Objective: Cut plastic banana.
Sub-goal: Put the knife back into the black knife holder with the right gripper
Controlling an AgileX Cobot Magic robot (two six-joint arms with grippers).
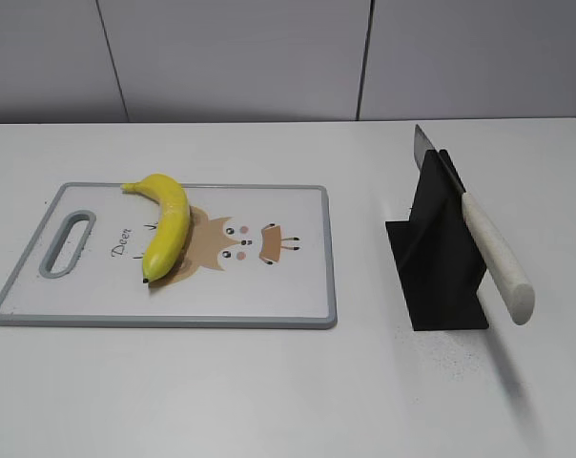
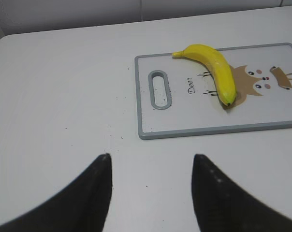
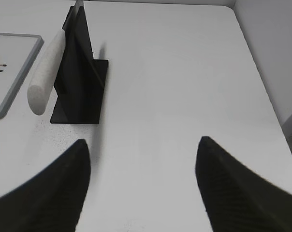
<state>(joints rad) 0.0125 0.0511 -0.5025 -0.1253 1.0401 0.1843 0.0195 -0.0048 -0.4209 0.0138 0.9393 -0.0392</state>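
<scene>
White table (image 1: 269, 391) fills the room's foreground; on it a board (image 1: 269, 296) carries the banana (image 1: 166, 224) near its handle end; beside it a knife (image 1: 479, 234) rests in a black stand (image 1: 436, 277); left gripper (image 2: 151, 159) and right gripper (image 3: 143, 142) both hang spread apart, holding nothing.

Left fingers (image 2: 95, 193): matte black, broad, tapering to blunt tips. Right fingers (image 3: 54, 188): same form (fine woven texture visible).

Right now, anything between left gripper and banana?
Only bare table and the cutting board's near edge separate the left gripper from the banana, per left wrist view.
</scene>
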